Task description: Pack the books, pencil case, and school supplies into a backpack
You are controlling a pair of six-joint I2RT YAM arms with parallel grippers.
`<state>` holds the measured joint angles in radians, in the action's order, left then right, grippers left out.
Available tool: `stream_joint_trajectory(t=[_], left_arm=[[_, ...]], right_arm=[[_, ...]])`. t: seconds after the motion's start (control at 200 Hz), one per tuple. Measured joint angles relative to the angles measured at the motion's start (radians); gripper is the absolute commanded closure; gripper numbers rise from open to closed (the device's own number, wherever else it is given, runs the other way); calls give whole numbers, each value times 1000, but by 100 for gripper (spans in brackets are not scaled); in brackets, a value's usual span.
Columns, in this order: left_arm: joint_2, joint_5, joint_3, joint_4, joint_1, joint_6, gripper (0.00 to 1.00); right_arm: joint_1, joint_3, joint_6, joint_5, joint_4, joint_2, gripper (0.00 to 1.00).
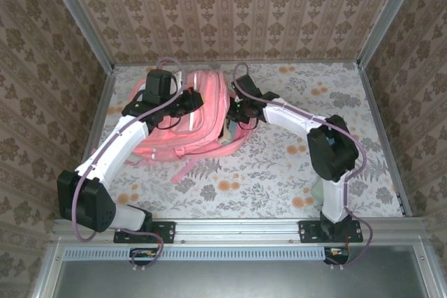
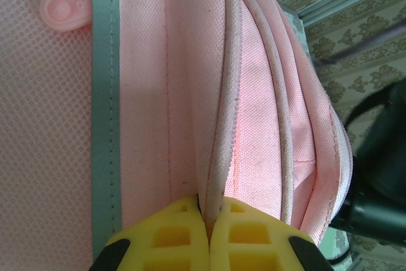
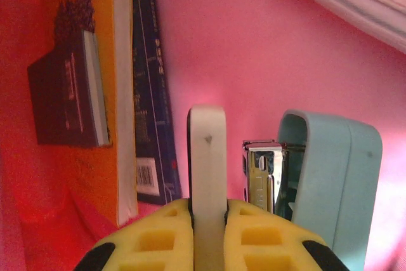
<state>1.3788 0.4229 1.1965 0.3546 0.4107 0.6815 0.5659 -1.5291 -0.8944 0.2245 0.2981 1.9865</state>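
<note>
While the left gripper (image 2: pixel 208 207) is clenched on the soft rim of the backpack (image 1: pixel 202 113), upper left in the top view, the right gripper (image 3: pixel 208 211) inside grips a white piece (image 3: pixel 207 150) beside a stapler (image 3: pixel 263 176) and books (image 3: pixel 151 112). It seems light and stiff; its flat sides give good hold.

yellow book (image 3: pixel 95 176) cut by top edge | navy book (image 3: pixel 152 93) print illegible
</note>
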Motion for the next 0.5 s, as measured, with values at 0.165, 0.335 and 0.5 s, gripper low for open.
stream_joint_trajectory(t=[0.165, 0.335, 0.5], left_arm=[[-8, 10, -12, -4, 1, 7, 100], [-15, 11, -14, -3, 1, 7, 100], [-18, 7, -14, 5, 1, 5, 100]], right_arm=[[3, -109, -43, 18, -62, 130, 100], [15, -240, -49, 21, -64, 236, 64], [23, -263, -33, 27, -63, 245, 53]])
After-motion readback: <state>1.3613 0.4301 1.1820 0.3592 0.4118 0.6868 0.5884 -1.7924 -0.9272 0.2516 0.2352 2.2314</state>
